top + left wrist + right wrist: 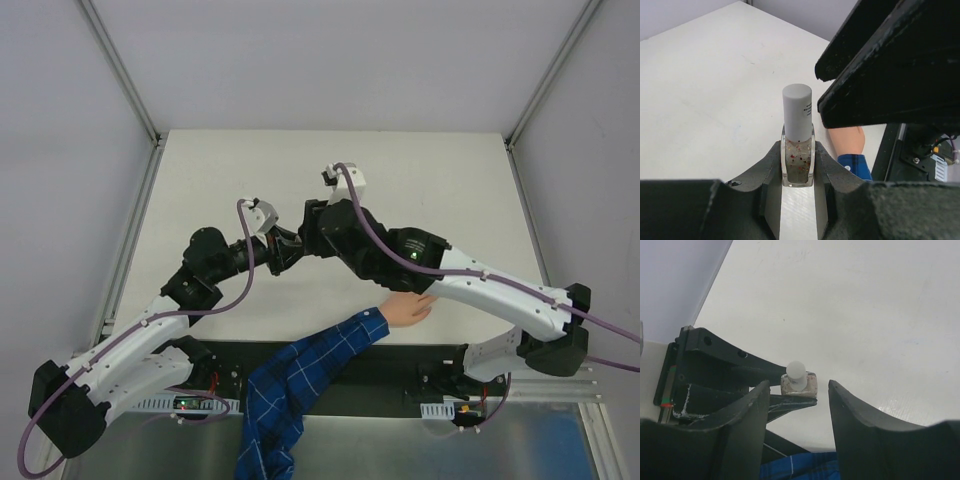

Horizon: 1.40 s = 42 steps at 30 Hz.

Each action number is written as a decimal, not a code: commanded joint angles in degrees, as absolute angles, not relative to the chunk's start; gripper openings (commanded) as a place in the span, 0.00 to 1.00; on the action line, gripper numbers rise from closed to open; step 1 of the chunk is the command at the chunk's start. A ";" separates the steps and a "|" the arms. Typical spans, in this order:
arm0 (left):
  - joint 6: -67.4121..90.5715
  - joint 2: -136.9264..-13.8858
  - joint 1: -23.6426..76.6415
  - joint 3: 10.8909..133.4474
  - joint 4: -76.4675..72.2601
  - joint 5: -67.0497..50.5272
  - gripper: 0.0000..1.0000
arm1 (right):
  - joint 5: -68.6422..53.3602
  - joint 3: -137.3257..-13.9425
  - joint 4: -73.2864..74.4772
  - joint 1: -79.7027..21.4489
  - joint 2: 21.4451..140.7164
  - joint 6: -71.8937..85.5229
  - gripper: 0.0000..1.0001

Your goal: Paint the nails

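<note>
2 arms meet over the middle of the white table (200,170), well inside its edges. The left gripper (798,165) is clamped on a small bottle of nail polish (797,165), clear glass with red flecks inside, standing upright between the fingers with its white cap (797,112) on and pointing straight up; its long axis is vertical. The right gripper (797,400) hangs just above that bottle with its 2 dark fingers (747,415) spread apart, one on each side of the cap and apart from it in the right wrist view, holding nothing.

The pale hand (408,308) lies on the near part of the table, just right of centre, partly hidden under the right arm (500,290). Its forearm in the blue plaid sleeve (320,365) runs diagonally from the near edge, so the long axis points up and to the right, with the fingertips at the far right end. The nails (428,300) at those tips are the same tone as the skin and too small to make out.

The far half of the table, beyond both grippers, is bare white surface up to the rear wall and the 2 metal frame rails at the sides. The hand sits close to the dark strip along the near edge, with the right arm directly over it.
</note>
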State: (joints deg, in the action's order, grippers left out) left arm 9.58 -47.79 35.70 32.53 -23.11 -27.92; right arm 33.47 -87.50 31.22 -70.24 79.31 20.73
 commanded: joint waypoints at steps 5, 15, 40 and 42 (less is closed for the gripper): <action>8.00 -45.62 36.65 35.16 -23.29 -24.35 0.00 | 43.16 -94.75 34.54 -72.51 84.64 21.53 0.45; 8.09 -44.91 37.00 35.07 -23.38 -24.78 0.00 | 41.48 -93.08 31.64 -72.51 87.01 22.67 0.35; 13.54 -46.14 37.27 37.44 -33.75 -60.65 0.00 | -30.50 -54.40 -8.00 -53.70 63.54 -3.69 0.00; 13.54 -46.06 37.27 37.27 -33.75 -59.86 0.00 | -29.80 -55.10 -6.52 -53.79 63.28 -2.99 0.01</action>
